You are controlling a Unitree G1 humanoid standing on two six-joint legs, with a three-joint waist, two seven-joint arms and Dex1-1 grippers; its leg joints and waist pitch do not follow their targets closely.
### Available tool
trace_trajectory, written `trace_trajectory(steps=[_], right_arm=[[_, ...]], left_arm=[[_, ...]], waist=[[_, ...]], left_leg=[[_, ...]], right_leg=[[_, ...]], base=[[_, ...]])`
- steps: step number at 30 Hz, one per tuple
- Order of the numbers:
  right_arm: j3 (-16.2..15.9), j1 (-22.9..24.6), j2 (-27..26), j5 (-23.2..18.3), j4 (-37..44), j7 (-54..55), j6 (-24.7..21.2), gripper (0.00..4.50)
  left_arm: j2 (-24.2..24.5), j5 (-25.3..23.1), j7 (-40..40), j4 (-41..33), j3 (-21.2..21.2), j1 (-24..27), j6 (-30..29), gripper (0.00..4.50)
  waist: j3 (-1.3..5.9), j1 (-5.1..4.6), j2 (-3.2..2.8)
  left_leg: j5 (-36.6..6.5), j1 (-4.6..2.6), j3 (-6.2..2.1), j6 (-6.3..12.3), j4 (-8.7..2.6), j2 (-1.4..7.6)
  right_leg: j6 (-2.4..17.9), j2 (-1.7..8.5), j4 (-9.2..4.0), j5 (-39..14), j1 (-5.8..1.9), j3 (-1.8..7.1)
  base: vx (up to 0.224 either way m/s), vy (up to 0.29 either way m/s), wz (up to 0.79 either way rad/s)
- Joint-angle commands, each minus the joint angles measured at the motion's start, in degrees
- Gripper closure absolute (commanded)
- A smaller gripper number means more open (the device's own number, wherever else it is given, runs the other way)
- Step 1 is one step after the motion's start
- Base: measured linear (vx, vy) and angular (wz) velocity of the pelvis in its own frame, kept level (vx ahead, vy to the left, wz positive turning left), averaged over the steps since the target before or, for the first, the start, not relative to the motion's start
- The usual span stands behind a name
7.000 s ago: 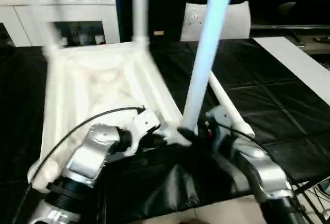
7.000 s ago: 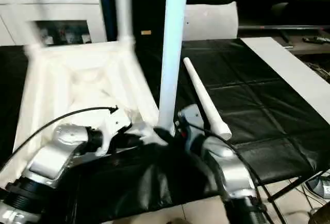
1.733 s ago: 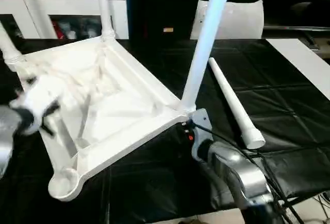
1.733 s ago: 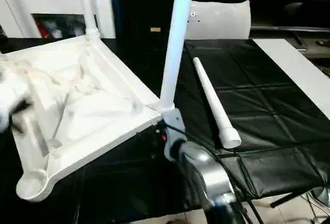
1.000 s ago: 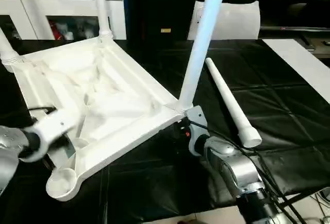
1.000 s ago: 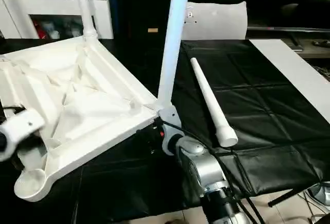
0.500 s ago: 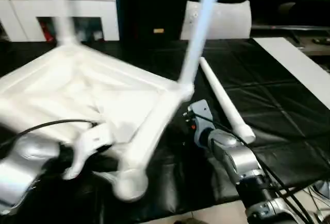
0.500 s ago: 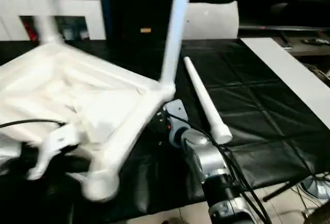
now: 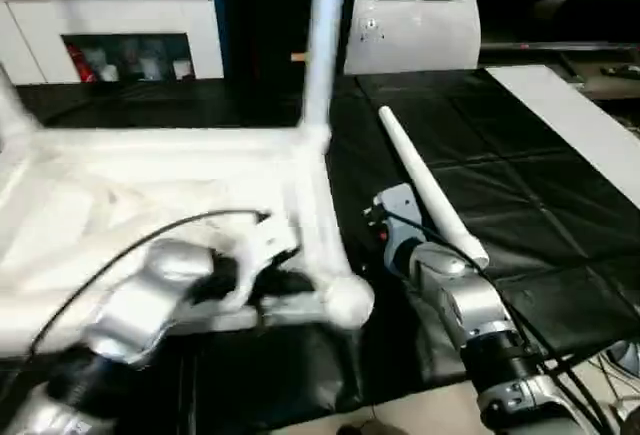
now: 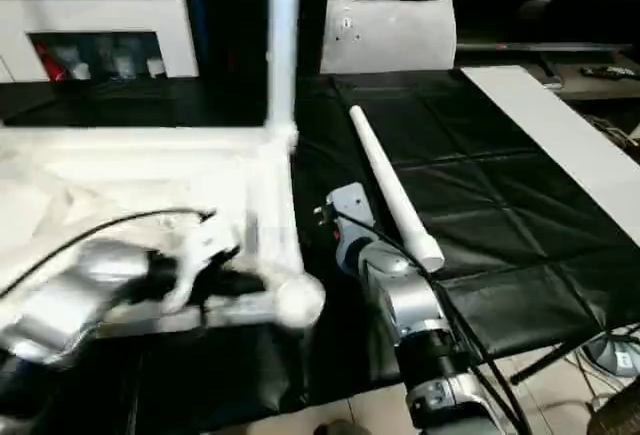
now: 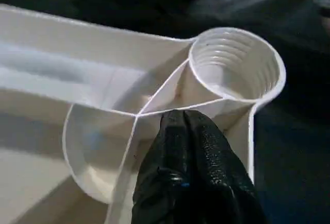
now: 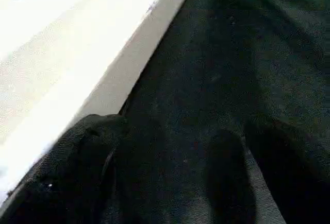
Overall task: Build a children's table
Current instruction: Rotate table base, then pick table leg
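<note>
- tabletop (image 9: 150, 185) lies upside down on the black mat (image 9: 540, 195), ribs up, filling the 9 o'clock side of the head view
- one leg (image 9: 322, 45) stands upright in the far corner at about 12 o'clock; another leg stub shows at the 10 o'clock edge
- near corner socket (image 11: 236, 64) is empty, threads visible inside, at about 6 o'clock in the head view
- left gripper (image 11: 185, 131) is shut tight, fingers pressed together against the rib just beside that socket; whether it pinches the rib, cannot tell
- loose leg (image 9: 430, 195) lies flat on the mat at 3 o'clock, thick end toward the robot, apart from the tabletop
- right gripper (image 12: 175, 152) is spread wide, holding nothing, low over the mat just beside the tabletop edge
- step in hand, judged: turning and steadying the tabletop so the empty socket faces the robot
- next move likely calls for the right gripper to reach to 3 o'clock, close on the loose leg, stand it up and screw it into the empty socket while the left steadies the corner
</note>
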State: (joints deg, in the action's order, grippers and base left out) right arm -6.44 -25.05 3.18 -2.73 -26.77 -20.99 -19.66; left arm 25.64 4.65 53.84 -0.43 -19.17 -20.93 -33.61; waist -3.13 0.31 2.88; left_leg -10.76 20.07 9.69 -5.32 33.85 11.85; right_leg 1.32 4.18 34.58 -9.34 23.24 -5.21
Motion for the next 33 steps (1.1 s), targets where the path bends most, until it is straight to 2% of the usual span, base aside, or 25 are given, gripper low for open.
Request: trace_trajectory(steps=[1, 4, 6, 7, 9, 10, 13, 16, 17, 18, 21, 23, 26, 28, 29, 31, 33], right_arm=[[-2.17, -0.70, -1.34, -1.09, 2.25, -1.44, -0.63, 0.00], [-1.04, -0.95, 0.22, -0.20, 4.93, 0.29, -3.36, 0.00], [-0.01, -1.99, 2.55, 1.75, 8.52, 2.90, -8.56, 0.00], [0.46, -2.73, 3.23, 1.99, 9.35, 3.37, -10.96, 0.00], [1.80, -4.96, 4.64, 1.52, 9.88, 3.32, -15.56, 0.00], [2.33, -5.69, 5.03, 1.07, 9.87, 3.02, -16.90, 0.00], [4.54, -8.17, 6.29, 0.05, 8.42, 2.95, -18.29, 0.00], [6.38, -12.16, 8.52, 0.30, 4.16, 4.31, -19.86, 0.00], [6.48, -12.42, 8.68, 0.33, 3.90, 4.46, -20.17, 0.00], [7.31, -14.72, 10.14, 0.82, 1.41, 5.90, -22.85, 0.00], [8.99, -17.77, 12.16, 1.17, -2.02, 7.38, -26.12, 0.00], [9.63, -18.71, 12.80, 1.23, -2.99, 7.67, -26.98, 0.00], [9.19, -19.65, 13.94, 1.65, -4.95, 6.96, -28.25, 0.00], [8.13, -20.16, 14.66, 1.97, -6.64, 6.05, -29.24, 0.00], [7.05, -20.75, 15.20, 2.28, -8.90, 5.72, -30.70, 0.00], [6.74, -20.91, 15.36, 2.33, -9.93, 5.58, -31.63, 0.00], [6.95, -20.86, 15.28, 1.85, -11.97, 4.80, -33.39, 0.00]], left_arm=[[-1.09, -1.29, -3.95, 0.59, 0.58, -2.28, 3.58, 4.45], [-1.10, -0.39, -3.68, -0.41, 1.80, -1.38, 4.14, 4.45], [-1.15, 2.09, -3.25, -3.67, 4.44, 0.25, 3.12, 4.45], [-0.98, 2.71, -3.11, -4.79, 5.32, 0.85, 2.93, 4.45], [0.31, 4.03, -1.77, -7.61, 6.69, 2.34, 2.34, 4.45], [0.83, 4.41, -1.26, -8.53, 7.01, 2.82, 2.10, 4.28], [2.01, 5.89, -1.46, -10.72, 8.69, 4.36, 1.52, 4.08], [3.83, 6.61, -1.85, -13.73, 10.45, 5.79, -0.04, 3.78], [3.89, 6.64, -1.91, -13.92, 10.56, 5.86, -0.19, 3.62], [4.22, 7.00, -2.44, -15.73, 11.47, 6.55, -1.54, 3.62], [4.65, 8.64, -2.94, -19.50, 11.81, 7.49, -4.13, 3.58], [4.70, 9.18, -3.22, -20.44, 11.73, 7.46, -4.95, 3.21], [4.82, 9.34, -3.38, -20.84, 11.35, 7.23, -5.36, 3.12], [4.86, 9.29, -3.51, -21.04, 11.08, 6.94, -5.72, 2.81], [4.99, 9.50, -3.46, -21.51, 10.80, 6.55, -6.44, 2.74], [5.05, 9.71, -3.39, -21.81, 10.64, 6.36, -6.83, 2.71], [5.24, 10.41, -3.65, -22.45, 10.35, 5.96, -7.78, 2.41]], waist=[[3.49, 0.63, -1.12], [3.38, 0.71, -1.22], [3.37, 0.83, -1.26], [3.45, 0.90, -1.56], [3.39, 0.84, -1.48], [3.33, 0.89, -1.47], [3.27, 1.06, -1.46], [3.27, 1.34, -1.16], [3.31, 1.42, -1.30], [3.32, 1.39, -1.12], [3.23, 1.51, -0.98], [3.27, 1.66, -0.97], [3.25, 1.59, -0.83], [3.30, 1.48, -0.92], [3.34, 1.50, -1.11], [3.41, 1.42, -0.89], [3.40, 1.43, -1.01]], left_leg=[[-14.65, 0.31, -0.46, -1.03, -4.22, 0.90], [-15.17, -0.13, -0.43, -0.98, -4.23, 1.09], [-14.79, -0.15, -0.44, -1.34, -4.22, 1.20], [-14.17, -0.17, -0.40, -1.46, -4.25, 1.26], [-14.63, -0.21, -0.37, -1.61, -4.25, 1.20], [-15.04, -0.32, -0.32, -1.61, -4.21, 1.15], [-15.29, -0.38, -0.13, -1.55, -4.03, 0.94], [-14.54, -0.46, -0.06, -1.76, -4.01, 0.98], [-14.39, -0.45, -0.14, -1.93, -4.01, 0.97], [-14.14, -0.50, 0.01, -2.06, -3.87, 0.96], [-14.24, -0.50, 0.08, -2.16, -3.76, 0.89], [-14.22, -0.34, 0.08, -2.24, -3.67, 0.77], [-14.12, -0.11, 0.11, -1.94, -3.55, 0.59], [-14.29, -0.15, 0.05, -1.88, -3.47, 0.58], [-14.24, -0.16, 0.03, -1.92, -3.42, 0.59], [-13.94, -0.07, 0.05, -1.96, -3.37, 0.62], [-13.81, -0.04, -0.01, -1.91, -3.40, 0.66]], right_leg=[[7.87, 3.45, -4.42, -18.65, -3.33, 3.12], [7.71, 3.41, -4.63, -20.53, -2.84, 3.08], [8.03, 3.39, -4.39, -19.60, -2.92, 3.12], [8.56, 3.32, -4.21, -17.90, -2.90, 3.17], [8.91, 3.12, -4.00, -17.00, -2.95, 3.10], [8.77, 3.11, -4.02, -17.42, -2.86, 3.10], [7.71, 3.13, -4.34, -19.81, -2.60, 3.15], [7.83, 3.02, -4.17, -19.18, -2.50, 3.11], [8.07, 2.98, -4.01, -18.61, -2.61, 3.09], [8.08, 2.98, -3.93, -18.14, -2.51, 3.16], [8.33, 2.85, -3.81, -17.95, -2.46, 3.08], [7.74, 2.89, -3.76, -18.87, -2.56, 3.03], [6.84, 2.94, -4.09, -20.48, -2.61, 2.95], [6.39, 2.86, -4.18, -21.64, -2.54, 2.84], [6.36, 2.88, -4.18, -21.47, -2.54, 2.83], [6.75, 2.85, -4.15, -20.56, -2.59, 2.82], [7.23, 2.85, -4.02, -19.98, -2.66, 2.80]], base=[[0.000, 0.000, 0.00], [0.000, 0.000, 0.00], [0.000, 0.000, 0.00], [0.000, 0.000, 0.00], [0.000, 0.000, 0.00], [0.000, 0.000, 0.00], [0.000, 0.000, 0.00], [0.000, 0.000, 0.00], [0.000, 0.000, 0.00], [0.000, 0.000, 0.00], [0.000, 0.000, 0.00], [0.000, 0.000, 0.00], [0.000, 0.000, 0.00], [0.000, 0.000, 0.00], [0.000, 0.000, 0.00], [0.000, 0.000, 0.00], [0.000, 0.000, 0.00]])
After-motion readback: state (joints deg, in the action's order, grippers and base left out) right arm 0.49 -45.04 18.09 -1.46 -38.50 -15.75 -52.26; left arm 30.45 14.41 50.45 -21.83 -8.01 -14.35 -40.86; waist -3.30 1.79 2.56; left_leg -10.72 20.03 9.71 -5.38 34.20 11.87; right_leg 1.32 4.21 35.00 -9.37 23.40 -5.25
